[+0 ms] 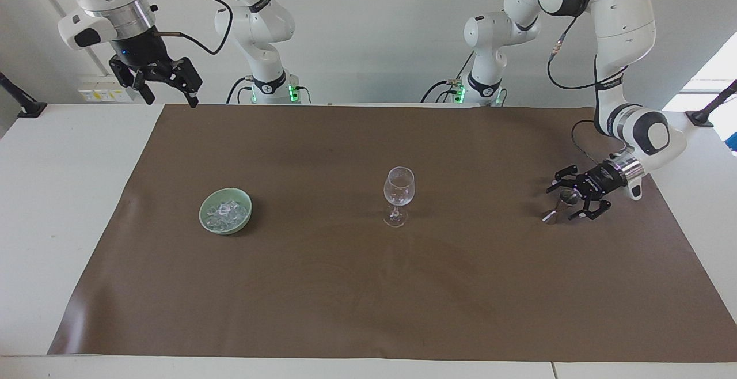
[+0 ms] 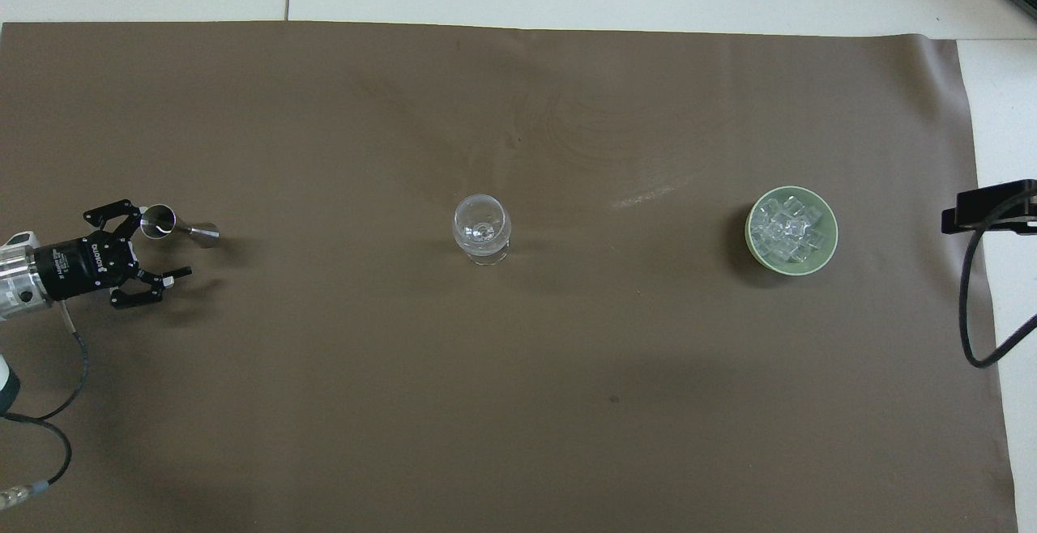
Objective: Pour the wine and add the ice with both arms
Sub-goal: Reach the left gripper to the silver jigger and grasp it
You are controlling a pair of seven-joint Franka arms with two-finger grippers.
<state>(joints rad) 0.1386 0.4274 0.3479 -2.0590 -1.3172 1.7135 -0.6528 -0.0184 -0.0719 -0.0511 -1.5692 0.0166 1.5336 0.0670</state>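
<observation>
Steel jigger just beside left gripper, fingers spread

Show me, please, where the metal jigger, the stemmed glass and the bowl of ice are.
metal jigger (image 2: 159,221): overhead view, on its open upper cup.
stemmed glass (image 1: 399,186): facing view, on its clear bowl.
bowl of ice (image 2: 753,248): overhead view, on its pale green rim.

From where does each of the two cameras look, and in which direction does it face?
Facing view: high across the table, looking at both arms' bases; open left gripper at the small steel measuring cup, open right gripper waiting raised.
Overhead view: above the robots' end, looking steeply down; both grippers show.
Shared: stemmed clear glass, pale green bowl of ice.
</observation>
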